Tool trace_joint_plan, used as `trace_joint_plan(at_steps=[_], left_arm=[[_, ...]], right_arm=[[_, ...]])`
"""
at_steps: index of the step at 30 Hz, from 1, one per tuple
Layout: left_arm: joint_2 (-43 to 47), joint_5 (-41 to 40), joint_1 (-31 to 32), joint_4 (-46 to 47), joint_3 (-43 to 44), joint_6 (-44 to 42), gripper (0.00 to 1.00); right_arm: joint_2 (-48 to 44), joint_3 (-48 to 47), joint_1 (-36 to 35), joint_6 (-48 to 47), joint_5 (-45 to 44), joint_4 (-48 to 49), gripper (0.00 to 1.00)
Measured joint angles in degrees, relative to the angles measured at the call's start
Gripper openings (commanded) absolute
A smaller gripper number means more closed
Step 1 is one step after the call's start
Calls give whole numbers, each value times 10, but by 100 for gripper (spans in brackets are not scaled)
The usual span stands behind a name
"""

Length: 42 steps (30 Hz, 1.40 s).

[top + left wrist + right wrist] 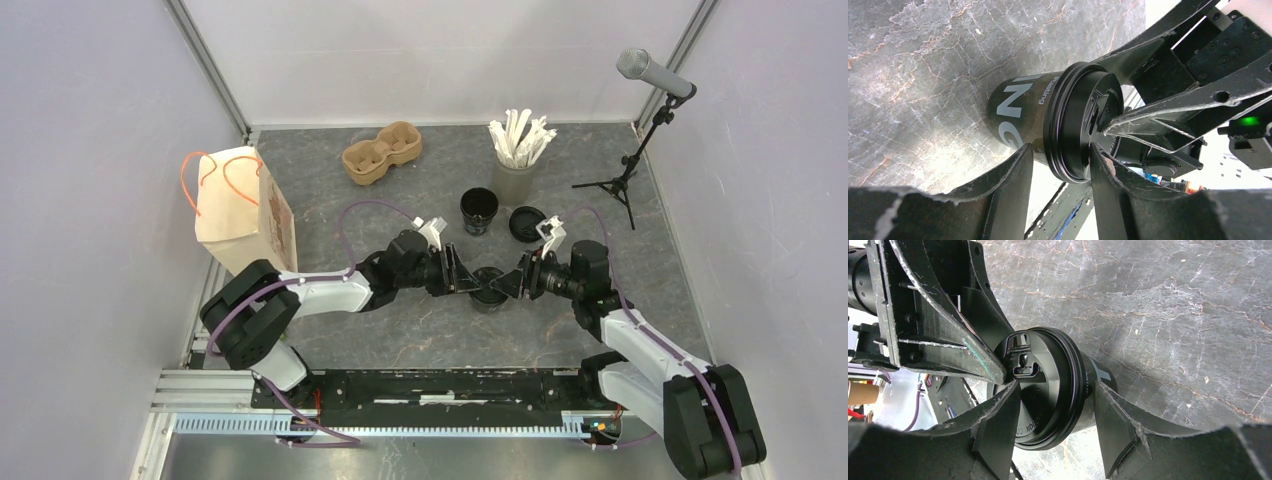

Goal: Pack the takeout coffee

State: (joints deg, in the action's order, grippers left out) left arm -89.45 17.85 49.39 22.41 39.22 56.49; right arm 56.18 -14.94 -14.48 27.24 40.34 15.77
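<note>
Left claw (1060,160) sits around the lid (1070,125) of the takeout coffee (1013,107); we cannot tell if it squeezes. Right claw (1055,387) stands partly open around that lid too.

I'm running this from afar in what looks like a robotics lab test cell. Plain white panel walls (90,100) in aluminium framing (207,65) box in a grey marble-print tabletop (430,335). A microphone (652,72) stands on a tripod in the corner. A slotted metal rail (400,425) runs along the near edge.
</note>
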Motion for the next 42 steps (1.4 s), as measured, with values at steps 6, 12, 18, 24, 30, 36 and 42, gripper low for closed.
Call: trace_joint_plan(at_steps=[6, 12, 18, 24, 30, 36, 42], left_arm=[[-9, -1, 0, -16, 16, -12, 46], [-9, -10, 2, -26, 22, -20, 45], [-17, -6, 2, -13, 21, -20, 44], [-19, 2, 2, -11, 24, -20, 46], [-17, 1, 2, -52, 48, -29, 54], [-14, 1, 3, -87, 81, -43, 54], [-13, 1, 3, -102, 81, -47, 52]], right_arm=[[0, -19, 0, -4, -16, -40, 56], [-5, -12, 0, -7, -20, -35, 52], [-7, 13, 2, 0, -21, 15, 50], [-10, 6, 3, -1, -23, 2, 55], [-14, -50, 2, -26, -48, -96, 63], [-26, -90, 2, -51, -82, -158, 65], [-38, -127, 2, -86, -123, -223, 60]])
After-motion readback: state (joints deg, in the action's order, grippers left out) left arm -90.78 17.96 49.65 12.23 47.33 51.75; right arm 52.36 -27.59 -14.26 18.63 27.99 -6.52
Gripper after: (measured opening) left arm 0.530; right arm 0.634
